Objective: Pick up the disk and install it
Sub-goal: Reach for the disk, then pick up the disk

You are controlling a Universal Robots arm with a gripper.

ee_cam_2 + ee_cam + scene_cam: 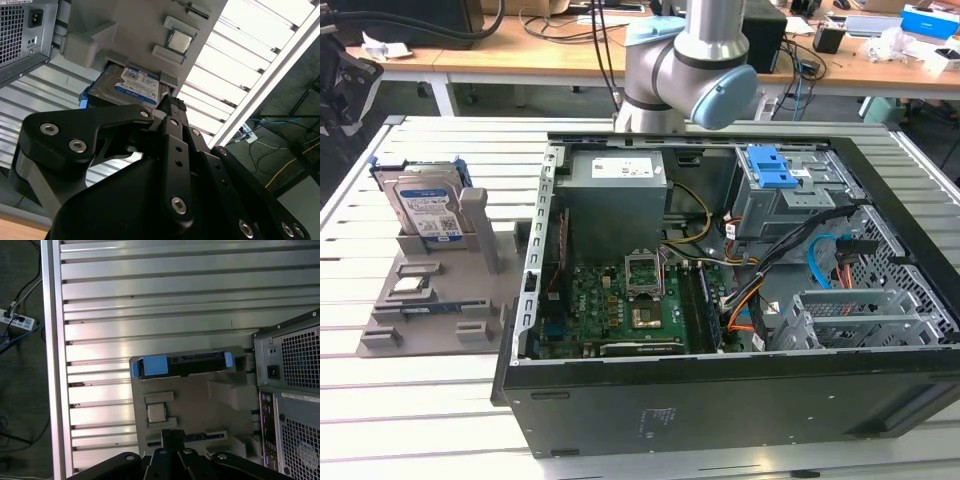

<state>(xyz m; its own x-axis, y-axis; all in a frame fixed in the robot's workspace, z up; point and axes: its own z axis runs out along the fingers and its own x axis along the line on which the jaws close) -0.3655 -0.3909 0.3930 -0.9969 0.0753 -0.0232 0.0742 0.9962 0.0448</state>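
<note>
The disk [425, 205] is a silver hard drive with a blue-and-white label and a blue frame. It stands on edge in a slot at the far end of a grey holder [430, 300], on the exterior view's left. Both wrist views also show the disk [137, 85] [182, 365] in that slot. My gripper [170, 104] [172, 434] hangs well above the holder, apart from the disk. Its black fingers are closed together with nothing between them. The arm [690, 60] rises behind the open computer case [720, 420].
A small square silver chip [408, 287] [156, 412] lies in the holder. Inside the case are a blue latch plate on a grey cage [775, 170], a motherboard [620, 300], cables and a metal drive cage [860, 315]. The slatted table's edge [50, 365] borders floor with cables.
</note>
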